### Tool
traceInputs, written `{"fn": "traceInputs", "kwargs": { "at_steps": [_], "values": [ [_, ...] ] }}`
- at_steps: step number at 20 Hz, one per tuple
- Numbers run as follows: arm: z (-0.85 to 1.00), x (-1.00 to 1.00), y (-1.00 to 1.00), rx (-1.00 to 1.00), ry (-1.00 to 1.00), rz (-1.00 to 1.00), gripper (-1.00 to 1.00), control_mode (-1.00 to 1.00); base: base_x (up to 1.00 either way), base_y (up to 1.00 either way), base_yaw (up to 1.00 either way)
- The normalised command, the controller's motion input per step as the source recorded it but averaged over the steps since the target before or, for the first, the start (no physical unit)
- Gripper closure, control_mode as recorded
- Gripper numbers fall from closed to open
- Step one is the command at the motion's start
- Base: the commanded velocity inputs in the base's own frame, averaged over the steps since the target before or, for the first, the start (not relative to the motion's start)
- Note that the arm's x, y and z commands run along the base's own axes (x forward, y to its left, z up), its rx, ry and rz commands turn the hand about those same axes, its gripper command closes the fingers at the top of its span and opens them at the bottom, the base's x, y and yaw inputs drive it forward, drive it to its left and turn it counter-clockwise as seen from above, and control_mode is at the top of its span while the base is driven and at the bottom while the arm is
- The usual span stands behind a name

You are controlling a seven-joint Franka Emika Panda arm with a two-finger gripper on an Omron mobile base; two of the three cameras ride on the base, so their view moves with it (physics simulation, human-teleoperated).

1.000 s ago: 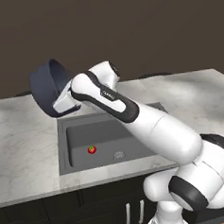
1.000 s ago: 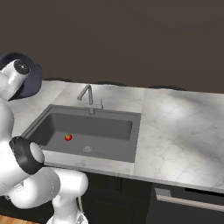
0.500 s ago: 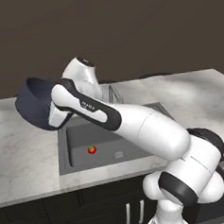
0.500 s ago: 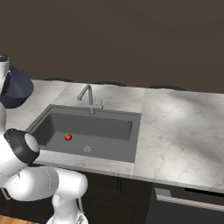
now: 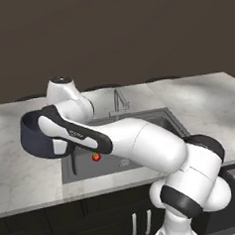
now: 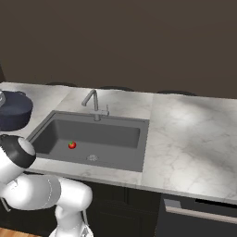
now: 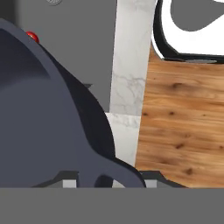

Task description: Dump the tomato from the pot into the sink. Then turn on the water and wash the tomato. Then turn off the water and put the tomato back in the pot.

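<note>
Even, soft rendered light fills the scene, and the back wall (image 6: 139, 41) stays dim and brown. The marble counter (image 6: 194, 139) is brightest, with faint grey mottled shadows. The sink (image 6: 115, 134) basin reads dark and flat. Edges look sharp, without glare. Up close, the pot (image 7: 43, 131) looks shadowy.

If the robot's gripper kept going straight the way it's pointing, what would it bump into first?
The gripper is already shut on the pot by its loop handle, so the pot's wall fills the line ahead in the hand view. Past the pot lie the counter edge and the wooden floor below, though depth is hard to judge.
</note>
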Motion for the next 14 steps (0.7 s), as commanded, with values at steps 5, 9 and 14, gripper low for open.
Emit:
{"fn": "traceInputs", "kwargs": {
  "at_steps": [5, 9, 14],
  "values": [
    [-0.56, -0.15, 0.13, -0.13, 0.00, 0.00, 1.00, -1.00, 0.00, 0.00, 0.00],
    [-0.35, 0.00, 0.07, -0.01, 0.00, 0.00, 1.00, -1.00, 0.00, 0.00, 0.00],
    [-0.28, 0.00, 0.06, 0.00, 0.00, 0.00, 1.00, -1.00, 0.00, 0.00, 0.00]
  ]
}}
